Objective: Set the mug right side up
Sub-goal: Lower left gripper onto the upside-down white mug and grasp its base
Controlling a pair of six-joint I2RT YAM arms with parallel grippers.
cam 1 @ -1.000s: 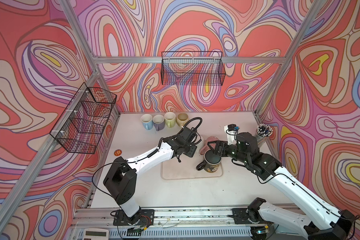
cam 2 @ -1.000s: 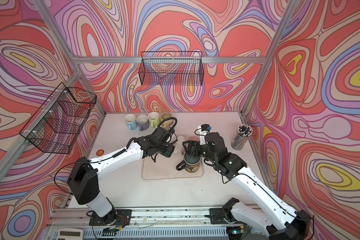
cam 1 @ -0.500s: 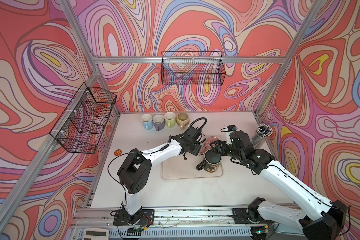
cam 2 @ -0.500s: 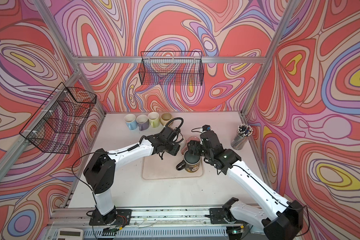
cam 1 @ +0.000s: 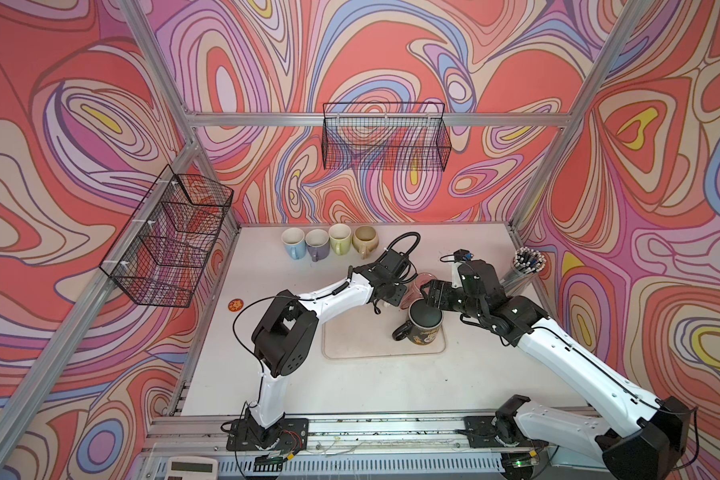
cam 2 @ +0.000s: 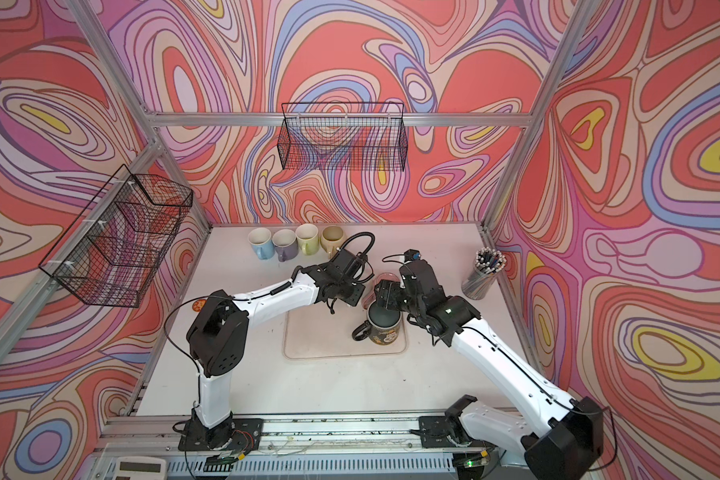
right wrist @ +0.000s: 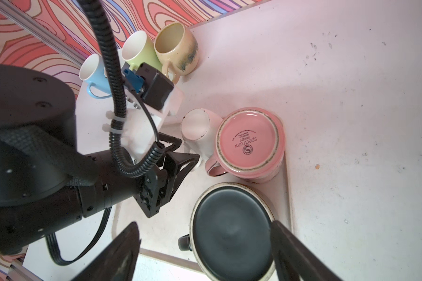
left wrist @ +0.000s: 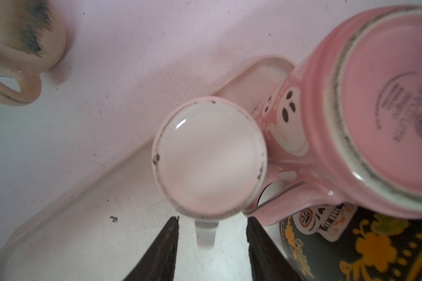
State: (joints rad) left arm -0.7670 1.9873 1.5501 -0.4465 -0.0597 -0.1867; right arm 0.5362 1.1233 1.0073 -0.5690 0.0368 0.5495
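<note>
On the tray, three upturned mugs crowd its right side: the small mug left of the wider mug, the largest mug before both. Four upright mugs line up behind.

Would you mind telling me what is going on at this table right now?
Three mugs stand upside down on the tray: a small white mug, a pink mug and a black mug. The left gripper has its jaws open on either side of the white mug's handle, not gripping it. The right gripper hangs open over the black mug's base, holding nothing. Four upright mugs stand in a row at the back.
</note>
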